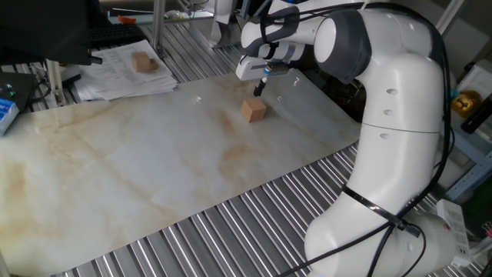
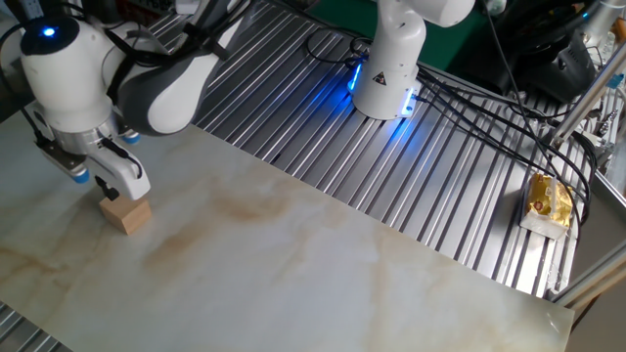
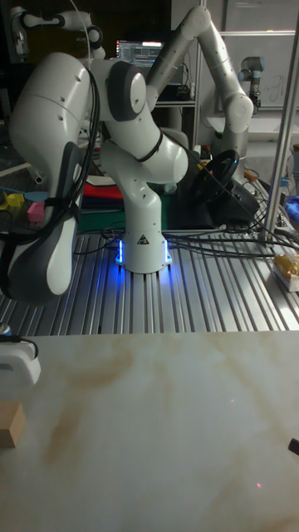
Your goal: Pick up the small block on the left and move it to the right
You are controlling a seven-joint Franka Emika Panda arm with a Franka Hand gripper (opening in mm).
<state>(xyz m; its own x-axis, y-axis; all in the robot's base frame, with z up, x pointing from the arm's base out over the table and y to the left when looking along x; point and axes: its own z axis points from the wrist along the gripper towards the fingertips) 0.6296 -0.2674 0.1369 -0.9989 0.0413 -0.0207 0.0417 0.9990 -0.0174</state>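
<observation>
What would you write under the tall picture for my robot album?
White robot gripper hovering just above a small light-tan wooden cube at the marble-patterned table's left edge.

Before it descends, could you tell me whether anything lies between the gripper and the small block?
Nothing: both fixed views show only a short bare gap between the gripper and the small block just beneath it.

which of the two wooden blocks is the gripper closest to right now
The small block on the marble board, just below the gripper. The other block sits far off on the papers.
</observation>
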